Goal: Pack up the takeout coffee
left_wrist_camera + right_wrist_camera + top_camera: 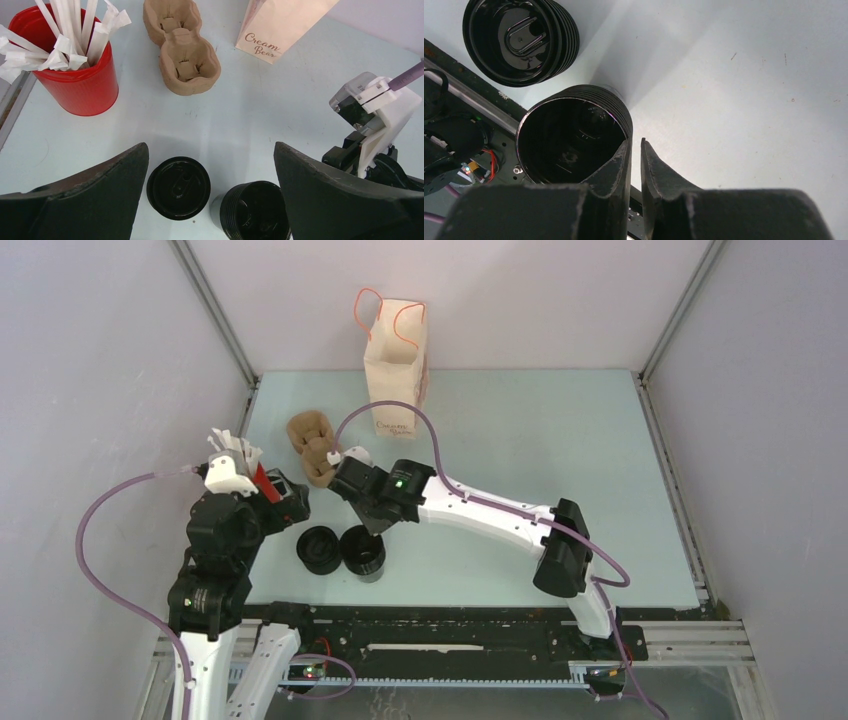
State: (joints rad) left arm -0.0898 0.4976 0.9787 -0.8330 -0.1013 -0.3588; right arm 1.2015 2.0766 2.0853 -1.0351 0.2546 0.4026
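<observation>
My left tool [210, 150] hung wide open over a stack of black lids and a stack of empty black cups on the table [550, 440]; my right tool [636, 147] stood barely parted, seemingly touching one cup [569, 135] at its rim.

Right gripper [374, 528] hangs over the black cup [364, 554] stack — black lid stack just beside it. Left arm [225, 525] by the red cup [264, 483] — carrier [313, 447] and bag [396, 360] behind.
</observation>
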